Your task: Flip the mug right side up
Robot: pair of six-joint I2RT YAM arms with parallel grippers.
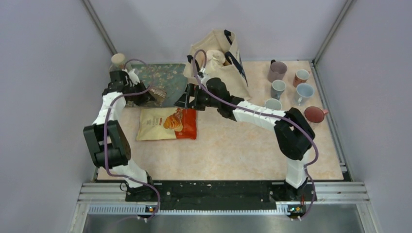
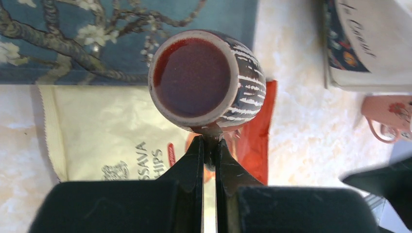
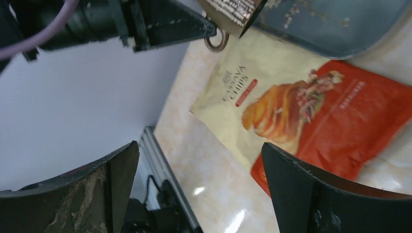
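A dark brown mug with white stripes and a red-brown base hangs in the air over the near edge of a blue floral tray. Its base faces the left wrist camera. My left gripper is shut on the mug's handle. From above, the mug is at the back left with the left gripper on it. My right gripper is open and empty just right of the mug. In the right wrist view, the mug and its ring handle are above the wide-apart right gripper.
A yellow and red chips bag lies flat under both grippers. A cream tote bag stands at the back centre. Several mugs stand at the back right. A jar stands at the back left corner.
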